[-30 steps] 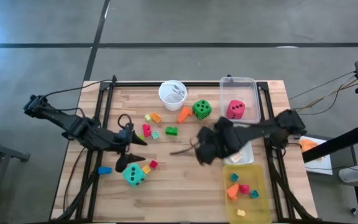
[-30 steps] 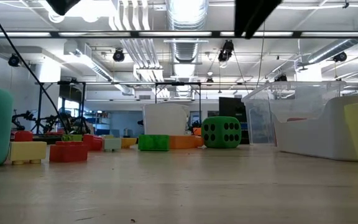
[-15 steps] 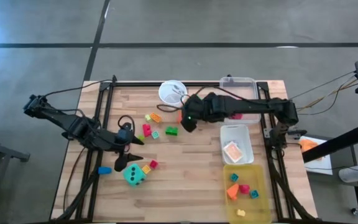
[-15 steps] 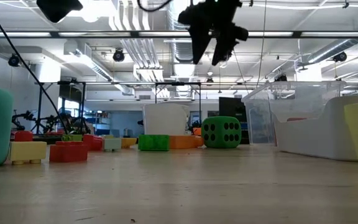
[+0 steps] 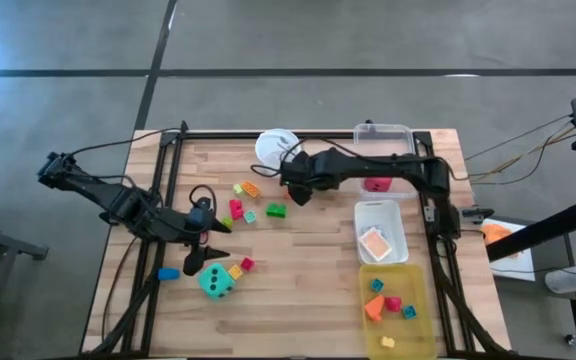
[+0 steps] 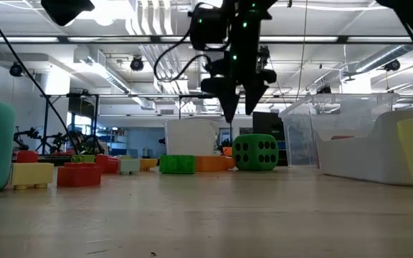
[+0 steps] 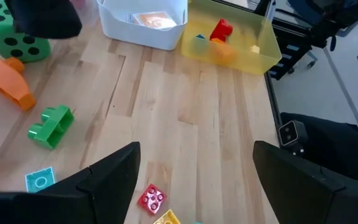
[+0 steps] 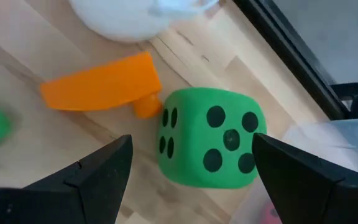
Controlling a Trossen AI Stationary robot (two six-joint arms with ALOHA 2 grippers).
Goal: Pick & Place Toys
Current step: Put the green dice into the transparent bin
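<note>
Item: green die (image 8: 207, 145), foam by its look, dark pips, resting on the worktop (image 5: 308, 270) near the far edge, between the white cup (image 5: 271, 147) and the clear bin (image 5: 386, 135). An orange block (image 8: 101, 83) lies just beside it, touching or nearly so; we cannot tell which.

Right gripper (image 5: 295, 188): poised above the die and the orange block, fingers spread wide, nothing between them. In its own wrist view the die sits squarely in the gap ahead.

Left gripper (image 5: 205, 247): waiting near the left edge, fingers apart and empty, just beside the teal die (image 5: 216, 281).

Handling, as we judge it: the die is light and soft, so it should give under the pads rather than slip. We would take it across two opposite flat faces, at mid-height, not on a corner, where foam tends to squirt out. Its width looks close to the full spread of the fingers, so we would centre carefully. The orange block may be nudged on descent.

Also present: red-pink die (image 5: 378, 184) in the clear bin, partly hidden by the arm; small blocks in the yellow bin (image 5: 396, 310) at the near right corner.
</note>
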